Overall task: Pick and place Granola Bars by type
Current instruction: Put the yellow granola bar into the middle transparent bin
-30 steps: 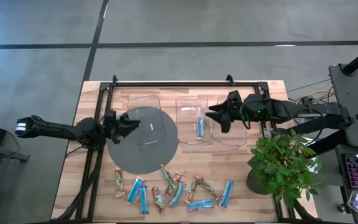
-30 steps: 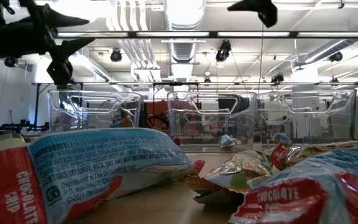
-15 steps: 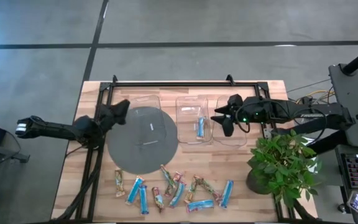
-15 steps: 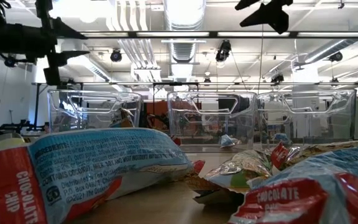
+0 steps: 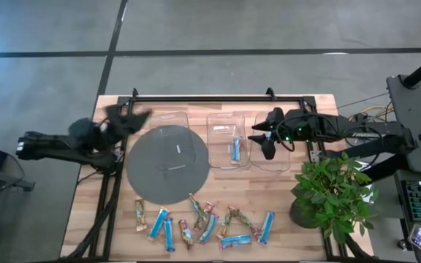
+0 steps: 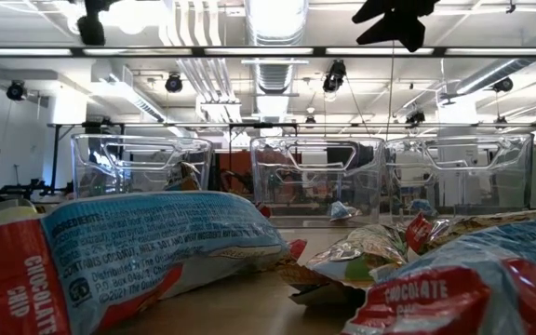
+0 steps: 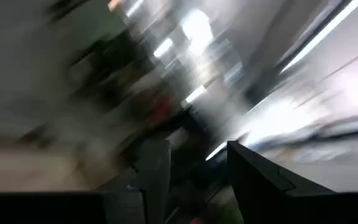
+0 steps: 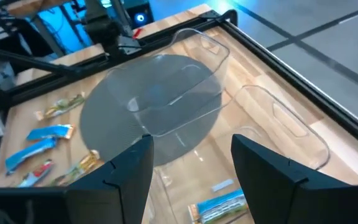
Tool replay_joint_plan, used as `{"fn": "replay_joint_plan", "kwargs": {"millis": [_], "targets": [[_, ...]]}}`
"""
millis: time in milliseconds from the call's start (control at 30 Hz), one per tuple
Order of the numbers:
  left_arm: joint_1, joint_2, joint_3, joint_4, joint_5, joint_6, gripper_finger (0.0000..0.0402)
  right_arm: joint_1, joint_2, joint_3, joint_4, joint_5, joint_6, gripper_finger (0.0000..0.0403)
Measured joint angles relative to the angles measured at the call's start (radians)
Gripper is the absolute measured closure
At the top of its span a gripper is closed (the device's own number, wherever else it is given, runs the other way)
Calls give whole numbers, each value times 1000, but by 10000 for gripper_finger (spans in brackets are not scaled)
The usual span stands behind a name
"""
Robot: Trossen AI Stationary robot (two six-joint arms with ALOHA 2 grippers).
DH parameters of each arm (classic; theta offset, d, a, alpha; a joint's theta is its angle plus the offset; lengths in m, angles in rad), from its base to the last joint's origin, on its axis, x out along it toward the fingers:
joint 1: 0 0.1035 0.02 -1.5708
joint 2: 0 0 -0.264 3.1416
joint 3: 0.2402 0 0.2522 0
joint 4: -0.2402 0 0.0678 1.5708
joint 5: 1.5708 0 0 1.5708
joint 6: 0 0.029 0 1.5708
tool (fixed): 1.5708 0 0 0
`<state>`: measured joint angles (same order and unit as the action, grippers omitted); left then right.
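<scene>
Three clear bins (image 5: 234, 140) line the upper wooden worktop (image 5: 283, 212) beside a grey round mat (image 5: 168, 164); grey floor surrounds it. One blue granola bar (image 5: 236, 150) lies in the middle bin; roughly twelve granola bars (image 5: 203, 223) spread along the lower edge. Left end effector (image 5: 126, 120), upper left, and right end effector (image 5: 263, 139), over the right bin, both empty, fingers apart.
</scene>
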<state>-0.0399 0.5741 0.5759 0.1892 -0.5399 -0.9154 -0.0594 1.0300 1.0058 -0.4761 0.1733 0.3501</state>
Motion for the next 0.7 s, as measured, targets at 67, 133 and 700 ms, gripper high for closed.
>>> {"fn": "replay_joint_plan", "kwargs": {"millis": [67, 133, 700], "targets": [[0, 67, 139, -472, 6, -181, 261, -8, 3, 0, 1, 32, -2, 197], [-5, 156, 269, -886, 53, -370, 261, -16, 7, 0, 2, 59, -6, 197], [-481, 679, 467, -1503, 623, -978, 261, -46, 49, -1, 40, 142, 58, 197]]}}
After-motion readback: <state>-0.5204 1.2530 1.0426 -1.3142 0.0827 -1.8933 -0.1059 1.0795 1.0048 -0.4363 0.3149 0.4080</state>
